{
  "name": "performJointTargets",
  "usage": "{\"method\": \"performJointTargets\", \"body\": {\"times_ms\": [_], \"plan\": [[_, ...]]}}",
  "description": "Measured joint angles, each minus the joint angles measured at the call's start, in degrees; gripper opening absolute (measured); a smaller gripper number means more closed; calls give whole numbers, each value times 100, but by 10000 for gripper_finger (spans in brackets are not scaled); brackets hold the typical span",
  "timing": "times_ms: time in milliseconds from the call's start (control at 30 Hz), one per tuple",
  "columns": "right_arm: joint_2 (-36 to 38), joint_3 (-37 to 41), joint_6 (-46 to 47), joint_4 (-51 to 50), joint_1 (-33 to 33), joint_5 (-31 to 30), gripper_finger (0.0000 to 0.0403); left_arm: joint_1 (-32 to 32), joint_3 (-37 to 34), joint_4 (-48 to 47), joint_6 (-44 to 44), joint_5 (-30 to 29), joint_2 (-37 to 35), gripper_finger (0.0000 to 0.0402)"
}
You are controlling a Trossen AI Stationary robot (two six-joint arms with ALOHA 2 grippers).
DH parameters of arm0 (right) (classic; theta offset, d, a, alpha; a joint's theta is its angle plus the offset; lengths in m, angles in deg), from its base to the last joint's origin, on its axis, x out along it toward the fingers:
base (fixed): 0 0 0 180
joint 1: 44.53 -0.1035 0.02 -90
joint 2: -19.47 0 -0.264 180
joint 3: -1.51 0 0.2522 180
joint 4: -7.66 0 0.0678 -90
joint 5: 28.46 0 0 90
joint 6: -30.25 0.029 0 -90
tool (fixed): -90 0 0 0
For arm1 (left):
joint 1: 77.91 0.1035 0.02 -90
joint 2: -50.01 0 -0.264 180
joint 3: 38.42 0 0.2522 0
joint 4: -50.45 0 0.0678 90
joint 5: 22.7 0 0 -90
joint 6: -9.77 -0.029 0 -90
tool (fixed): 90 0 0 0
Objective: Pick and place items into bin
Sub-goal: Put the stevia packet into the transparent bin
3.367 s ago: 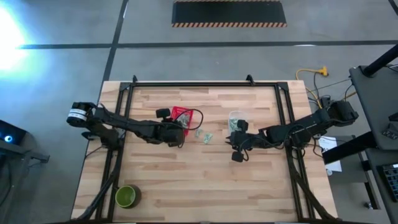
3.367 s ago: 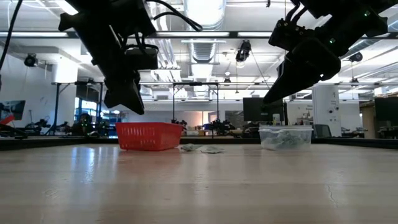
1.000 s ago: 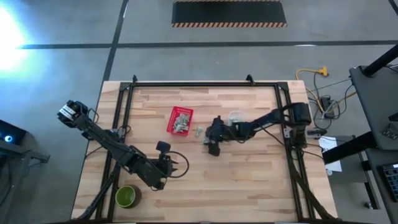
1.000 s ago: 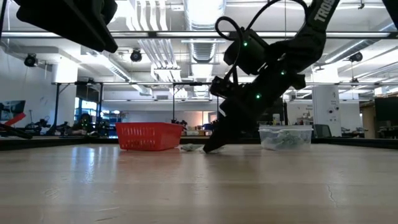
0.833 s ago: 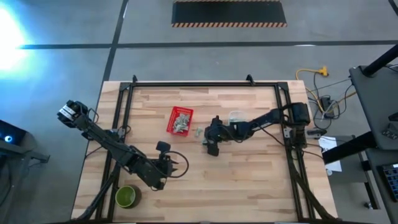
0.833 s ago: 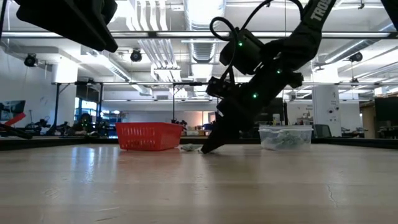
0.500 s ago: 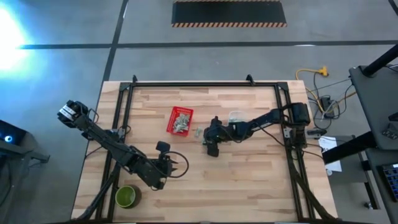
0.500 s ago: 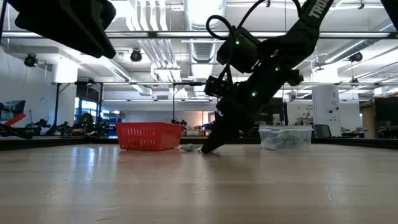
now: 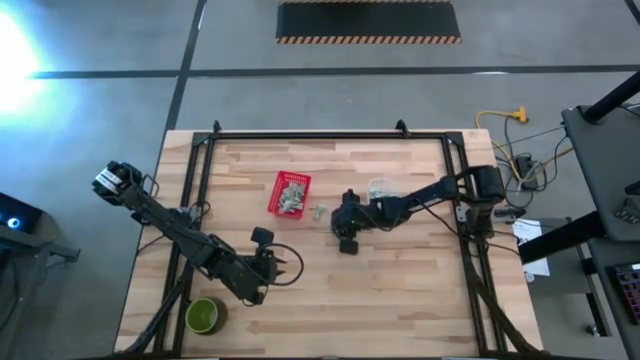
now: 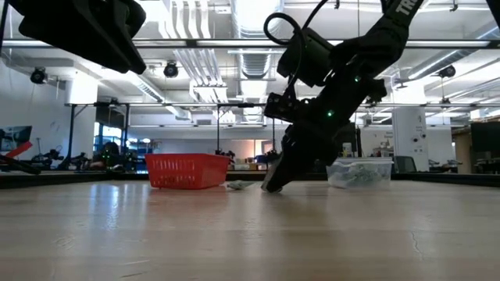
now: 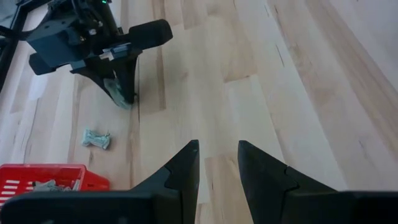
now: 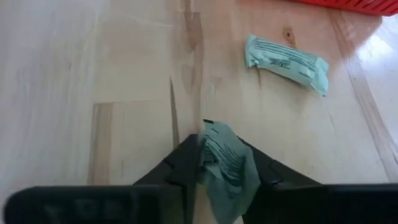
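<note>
Gripping now: the right gripper [image 12: 221,165] has its jaws clenched on one pale green packet [image 12: 225,163], tips right at the tabletop [image 12: 81,74] near the red basket [image 9: 289,193].
Left arm: the left gripper [image 11: 217,163] waits over the near part of the tabletop close to the green bowl [image 9: 203,316] — jaws a little apart, nothing between them.
Other items: a second packet [image 12: 286,62] lies loose just beside the basket; more packets sit in the basket, and others in a clear tub [image 10: 358,172].
Risk: the hold looks to be across the packet's body, but it may still slip out on the lift or the carry — it would then fall short of the basket.
Risk, second: a low swing toward the basket could nudge the loose packet.
Right wrist view: shows the pinch itself.
High view: hides the pinch under the arm but gives the way to the basket.
</note>
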Motion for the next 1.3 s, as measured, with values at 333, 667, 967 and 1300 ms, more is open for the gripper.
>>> {"method": "performJointTargets", "body": {"times_ms": [333, 667, 967, 1300], "plan": [[32, -7, -113, -64, -20, 2, 12, 0, -9, 13, -2, 2, 0, 93], [747, -44, 24, -800, -85, -87, 12, 0, -9, 15, -4, 2, 0, 93], [1900, 96, 85, -1549, -645, -1371, 13, 0, -13, 15, -4, 0, 0, 93], [3273, 1177, 745, -1532, -814, -2265, 13, 0, -31, 21, -5, 1, 0, 93]]}}
